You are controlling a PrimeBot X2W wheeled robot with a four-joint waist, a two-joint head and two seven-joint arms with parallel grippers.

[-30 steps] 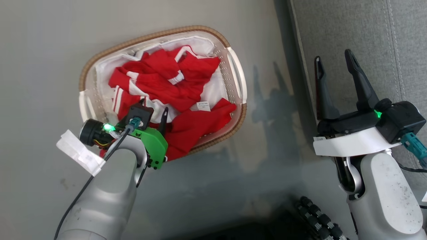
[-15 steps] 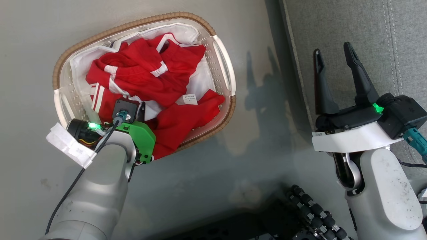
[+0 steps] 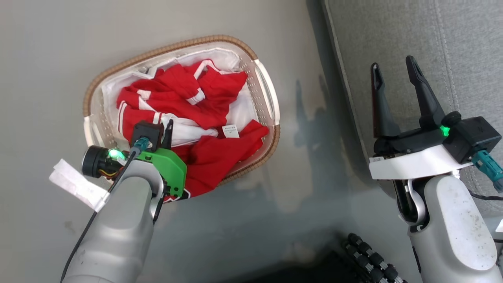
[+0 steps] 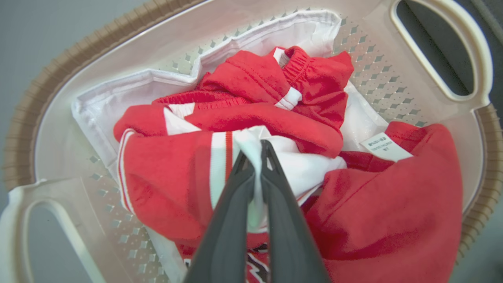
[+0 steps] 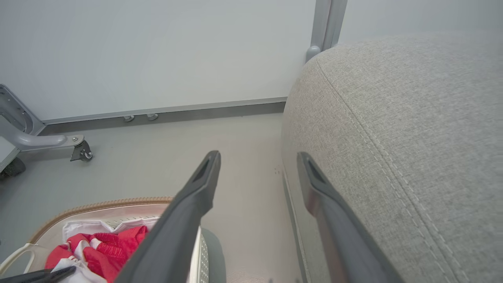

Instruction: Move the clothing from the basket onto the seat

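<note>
The basket (image 3: pixel 157 51) sits on the floor with the red, white-trimmed clothing (image 3: pixel 184 94) heaped inside. My left gripper (image 3: pixel 169 127) reaches down into its near end. In the left wrist view my left gripper (image 4: pixel 255 157) is shut, pinching a white-banded fold of the clothing (image 4: pixel 169 169) between its fingers, inside the basket (image 4: pixel 59 70). My right gripper (image 3: pixel 393 67) stands open and holds nothing, at the edge of the grey seat (image 3: pixel 412 31). In the right wrist view my right gripper (image 5: pixel 257 157) points along the seat (image 5: pixel 412 118), with the basket (image 5: pixel 98 205) and clothing (image 5: pixel 106 243) at lower left.
A white sheet (image 4: pixel 118 90) lines the basket under the garments. Grey floor lies between basket and seat. My base with black rollers (image 3: pixel 369 255) is at the bottom. A metal leg with a caster (image 5: pixel 80 149) stands by the wall.
My left gripper has shut on a white-banded fold of the clothing in the basket. The head camera has shifted a little. The right gripper stays open in the same place.
</note>
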